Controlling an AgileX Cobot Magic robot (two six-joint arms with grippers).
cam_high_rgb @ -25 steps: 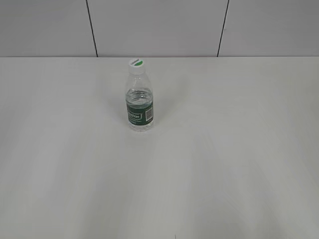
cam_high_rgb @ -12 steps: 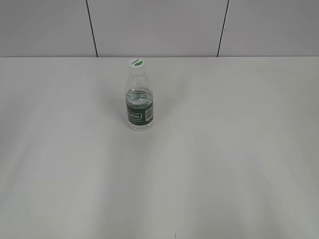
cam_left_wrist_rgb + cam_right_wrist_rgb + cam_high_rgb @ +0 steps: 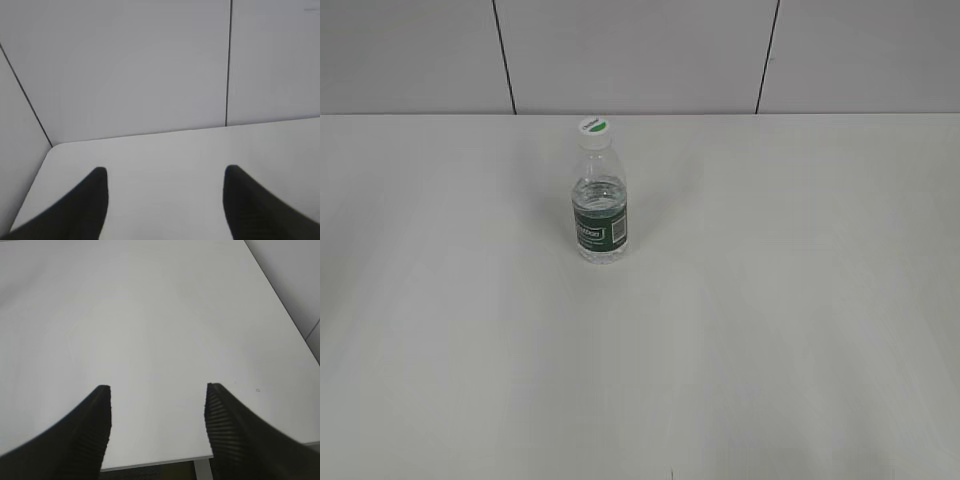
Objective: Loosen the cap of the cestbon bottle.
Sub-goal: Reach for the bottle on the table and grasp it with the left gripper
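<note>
The cestbon bottle point(image 3: 599, 205) stands straight up on the white tabletop point(image 3: 780, 300), a bit left of the middle and toward the back wall. Its long side points up, and the cap point(image 3: 593, 129) sits on top. Nothing is touching it.

The left gripper point(image 3: 165, 182) has its two dark fingers spread apart with nothing between them. It looks at a back corner of the tabletop and the wall. The right gripper point(image 3: 157, 400) is spread apart too and holds nothing. It looks across bare tabletop.

The bottle is not in front of either gripper, so I cannot tell which one is nearer. Neither arm shows in the outside view, so both look far from the bottle. One gripper will likely hold the body while the other comes down on the cap
</note>
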